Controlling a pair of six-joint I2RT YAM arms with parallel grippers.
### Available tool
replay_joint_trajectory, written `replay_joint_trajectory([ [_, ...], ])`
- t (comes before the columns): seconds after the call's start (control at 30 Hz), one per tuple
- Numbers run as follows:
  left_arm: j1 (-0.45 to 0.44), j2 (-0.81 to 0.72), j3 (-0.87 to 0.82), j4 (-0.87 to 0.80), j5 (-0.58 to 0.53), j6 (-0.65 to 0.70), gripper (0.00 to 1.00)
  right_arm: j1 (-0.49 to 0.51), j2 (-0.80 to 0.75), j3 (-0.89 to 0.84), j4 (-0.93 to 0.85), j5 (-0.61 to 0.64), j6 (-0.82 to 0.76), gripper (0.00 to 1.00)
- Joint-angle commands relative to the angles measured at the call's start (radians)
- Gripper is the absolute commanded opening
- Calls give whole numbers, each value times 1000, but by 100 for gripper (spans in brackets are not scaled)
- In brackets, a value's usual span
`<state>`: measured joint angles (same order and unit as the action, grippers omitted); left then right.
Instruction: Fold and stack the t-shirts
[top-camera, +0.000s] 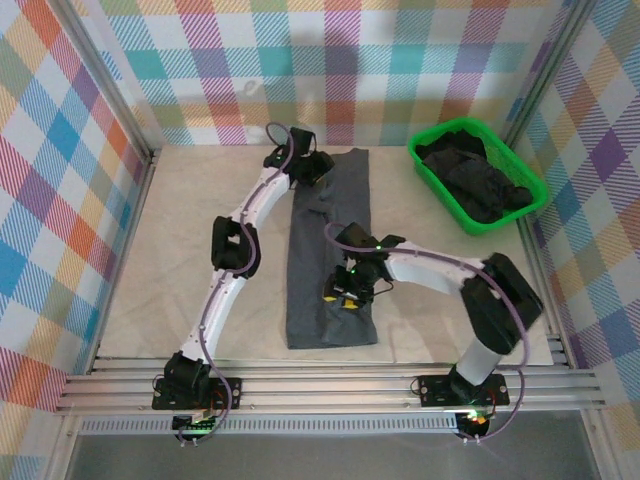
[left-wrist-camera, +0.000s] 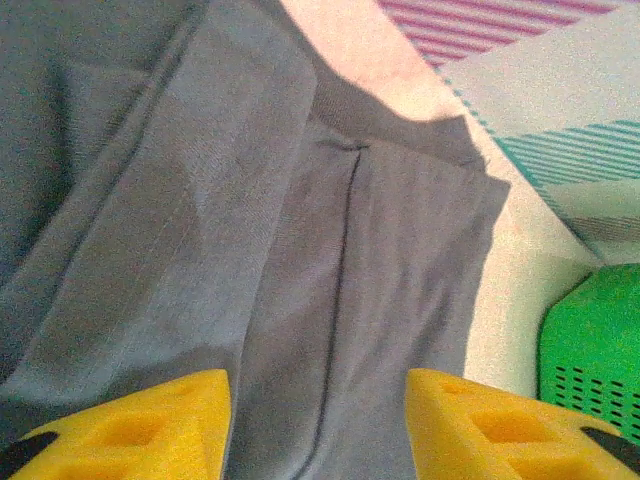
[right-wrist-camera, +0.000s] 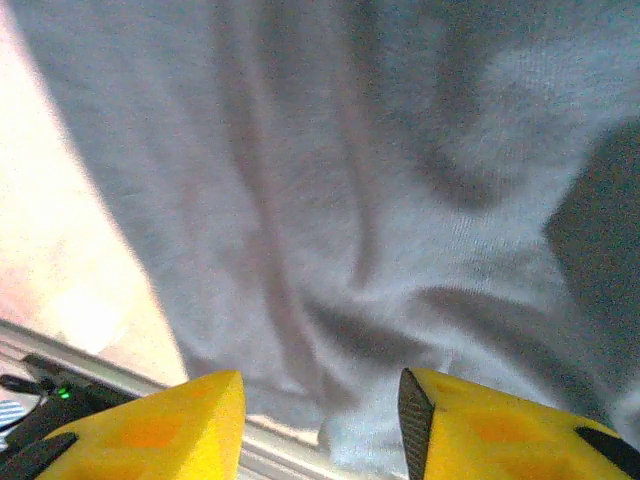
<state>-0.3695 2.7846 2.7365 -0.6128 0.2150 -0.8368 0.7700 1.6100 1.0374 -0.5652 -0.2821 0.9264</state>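
Observation:
A slate blue-grey t-shirt (top-camera: 320, 255) lies as a long narrow strip down the middle of the table, folded lengthwise. My left gripper (top-camera: 312, 166) hovers open over its far end; the left wrist view shows the shirt (left-wrist-camera: 300, 240) with a seam between the yellow fingers (left-wrist-camera: 150, 425). My right gripper (top-camera: 347, 291) stands open over the shirt's near part, and its wrist view shows wrinkled cloth (right-wrist-camera: 380, 200) near the hem between the fingers (right-wrist-camera: 490, 430). Dark t-shirts (top-camera: 475, 180) lie piled in the green basket.
The bright green plastic basket (top-camera: 432, 172) stands at the back right; its perforated wall (left-wrist-camera: 595, 365) shows in the left wrist view. Plaid walls close in the table on three sides. A metal rail (top-camera: 330, 385) runs along the near edge.

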Motion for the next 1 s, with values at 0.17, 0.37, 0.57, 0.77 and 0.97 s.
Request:
replay_joint_trajectory([
  [0.17, 10, -759, -847, 130, 3, 46, 55, -212, -308, -236, -126, -26, -133, 49],
  [0.37, -3, -1116, -1450, -80, 143, 124, 52, -249, -267, -257, -184, -114, -226, 48],
  [0.57, -59, -1250, -1869, -145, 349, 142, 52, -166, -174, -283, -145, -165, -199, 47],
  [0.77, -162, -1330, -1992, -143, 369, 115, 54, -90, -87, -301, -110, -142, -162, 45],
  [0.97, -248, -1317, -2060, -55, 380, 52, 52, -64, -22, -297, -56, -134, -132, 39],
])
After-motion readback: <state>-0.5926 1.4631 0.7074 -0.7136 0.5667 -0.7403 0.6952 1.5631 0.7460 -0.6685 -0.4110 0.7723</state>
